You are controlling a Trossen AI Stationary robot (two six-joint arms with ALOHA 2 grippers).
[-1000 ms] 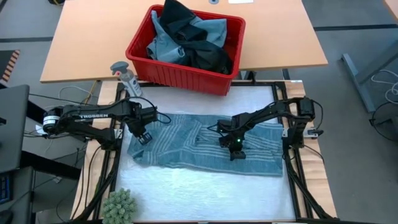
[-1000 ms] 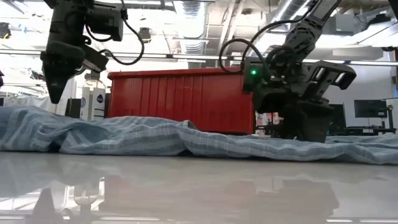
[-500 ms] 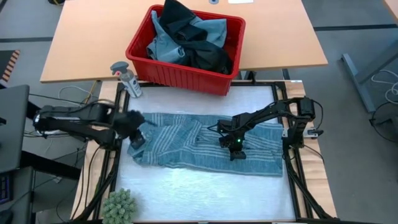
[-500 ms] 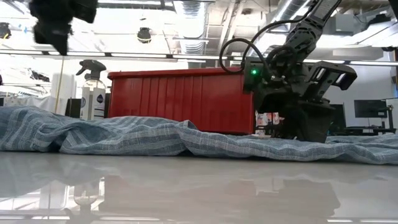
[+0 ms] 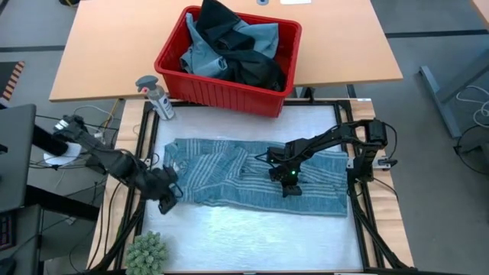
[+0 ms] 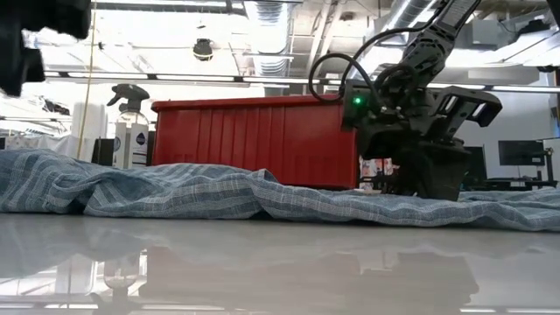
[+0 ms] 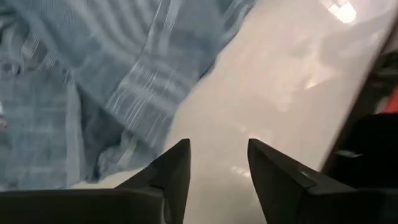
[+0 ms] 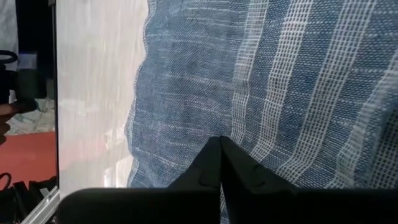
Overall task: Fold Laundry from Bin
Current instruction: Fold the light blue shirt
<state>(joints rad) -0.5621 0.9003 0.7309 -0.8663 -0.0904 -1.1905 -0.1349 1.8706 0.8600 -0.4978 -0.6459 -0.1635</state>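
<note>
A grey-blue striped garment (image 5: 229,176) of the laundry lies spread across the white table top, also seen low (image 6: 175,192). My right gripper (image 5: 289,183) is shut, with its tips down on the garment's right half (image 8: 219,142). My left gripper (image 5: 166,200) hangs open above bare table just off the garment's near left corner (image 7: 217,149), and the striped cloth (image 7: 93,81) lies beside its fingers. The red bin (image 5: 221,95) stands on the wooden table beyond, with more laundry (image 5: 229,46) heaped inside. My right gripper presses its shut fingertips onto the garment's upper layer (image 8: 186,124), midway across its right half. The fingers slant down from the table's right side. The cloth lies flat on the table under them. Whether a fold is caught between the tips I cannot tell.
A spray bottle (image 5: 153,95) stands off the table's far left corner. A green spiky ball (image 5: 147,252) sits at the near left corner. Bare white table (image 5: 252,237) stretches between the garment and the near edge.
My left gripper has swung from over the garment's left end toward the table's near left corner and has turned as it went. My right gripper and the garment have stayed in place.
</note>
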